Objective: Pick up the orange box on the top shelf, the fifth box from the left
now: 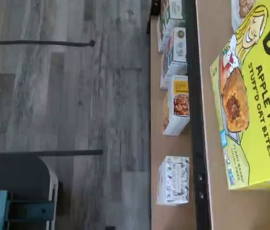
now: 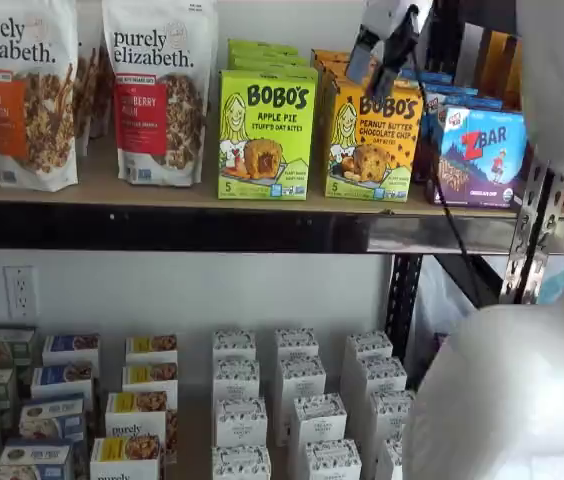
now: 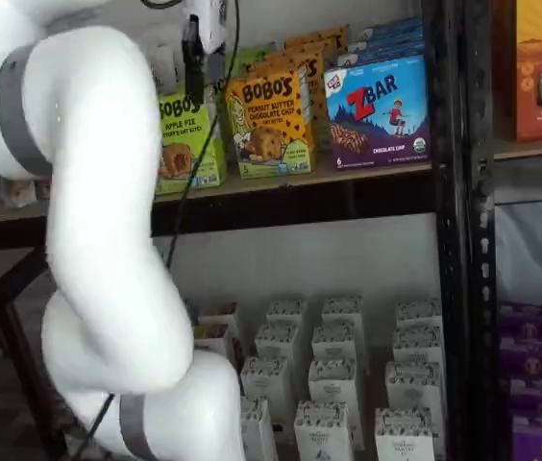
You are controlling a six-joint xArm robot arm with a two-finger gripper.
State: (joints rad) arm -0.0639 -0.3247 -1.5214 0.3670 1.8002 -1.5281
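The orange box (image 2: 373, 142) is stood upright on the top shelf (image 2: 112, 190), between a lime-green carton (image 2: 265, 135) on one side and a blue box (image 2: 480, 155) on the other; further orange cartons are lined up behind it, their number not to be told. Its face is yellow-orange, with a cartoon blonde girl, a pictured oat bite and a green strip along the foot, and "BOBO'S PEANUT BUTTER CHOCOLATE CHIP" is printed on it in dark letters. The lime-green carton is marked "BOBO'S APPLE PIE STUFF'D OAT BITES", the blue box "ZBAR" and "CHOCOLATE CHIP". Two white bags (image 2: 157, 90) marked "purely elizabeth." are seen at the far end of the same board. On the lower shelf (image 2: 194, 430) many small white cartons (image 2: 240, 420) are ranged in rows, too many to be counted with certainty. The gripper (image 2: 382, 55) is seen in front of the upper part of the orange box in one shelf view, and in front of the lime-green carton in the other; its fingers are seen side-on, so a gap cannot be made out, but they are set at their widest and nothing is held in them.
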